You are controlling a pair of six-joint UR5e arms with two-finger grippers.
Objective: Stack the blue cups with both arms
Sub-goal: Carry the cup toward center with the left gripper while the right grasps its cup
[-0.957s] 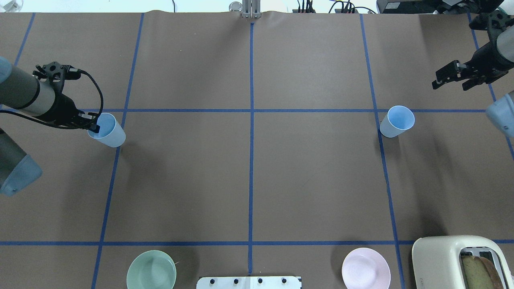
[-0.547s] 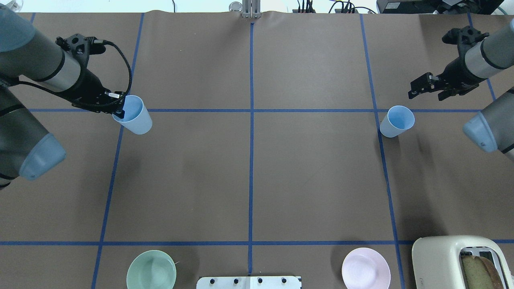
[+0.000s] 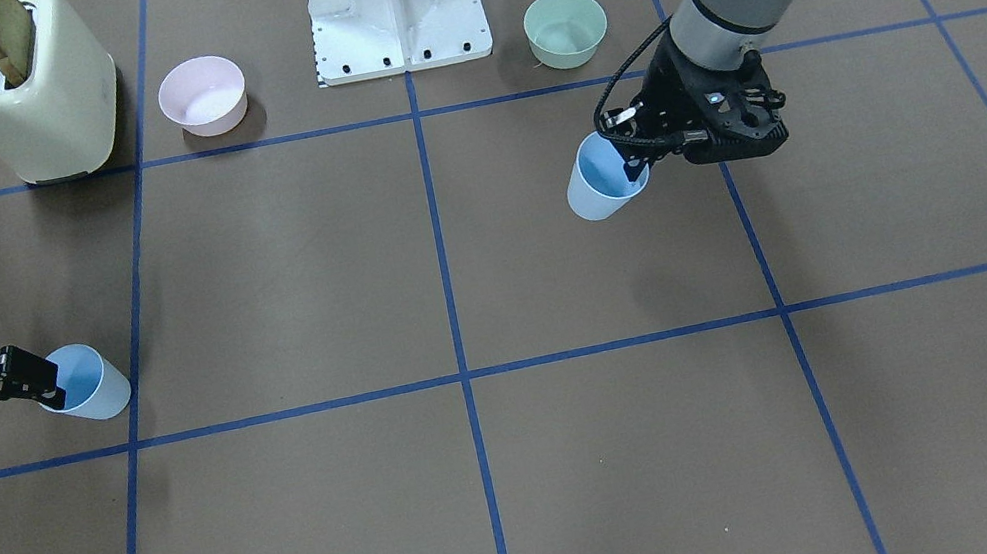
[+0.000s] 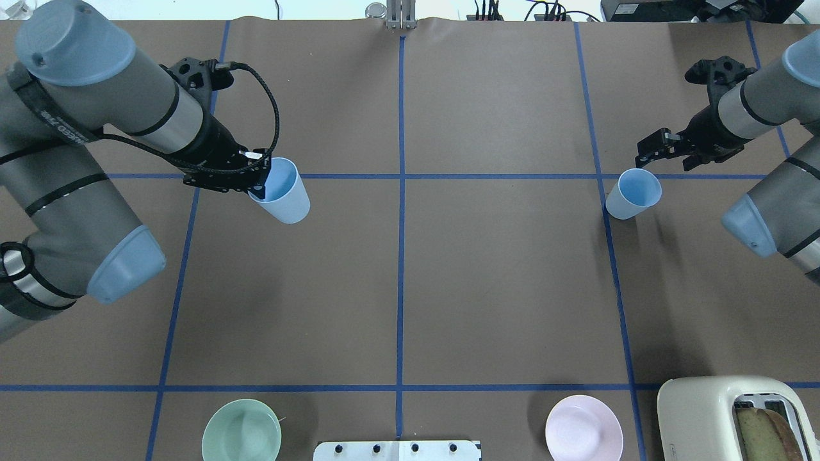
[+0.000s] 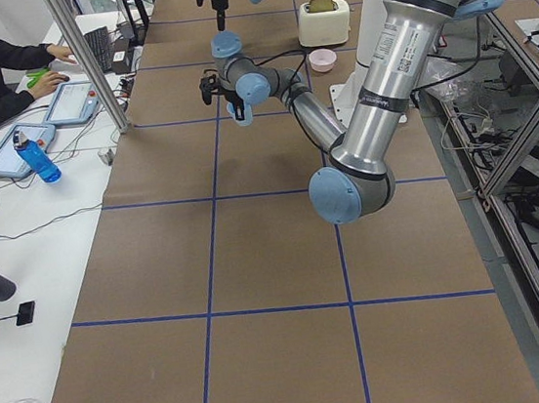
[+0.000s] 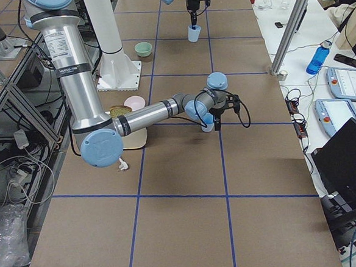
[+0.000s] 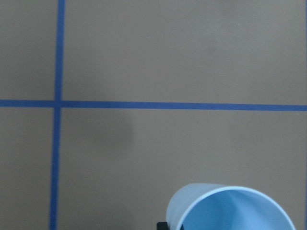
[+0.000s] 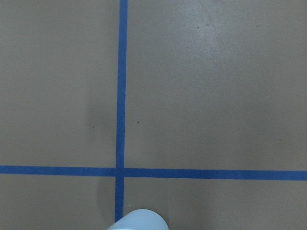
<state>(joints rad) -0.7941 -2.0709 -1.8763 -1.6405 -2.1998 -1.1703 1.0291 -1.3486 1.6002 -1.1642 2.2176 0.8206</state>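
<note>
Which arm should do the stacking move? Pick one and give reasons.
Left. The left fingers grip a cup by its rim, lifted off the table and nearer the centre. The right fingers only hover at the other cup, which stands on the table.

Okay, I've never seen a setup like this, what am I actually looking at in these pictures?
A robot's left arm and right arm work over a taped brown table; each ends in a two-finger gripper. One picture looks down from behind the robot, one faces it, two look along the table, two come from wrist cameras. The left gripper holds a blue cup by its rim, lifted. The right gripper, open, is at the second blue cup, which stands on the table. Also there: a mint-green bowl, a pink bowl, a toaster holding bread.
</note>
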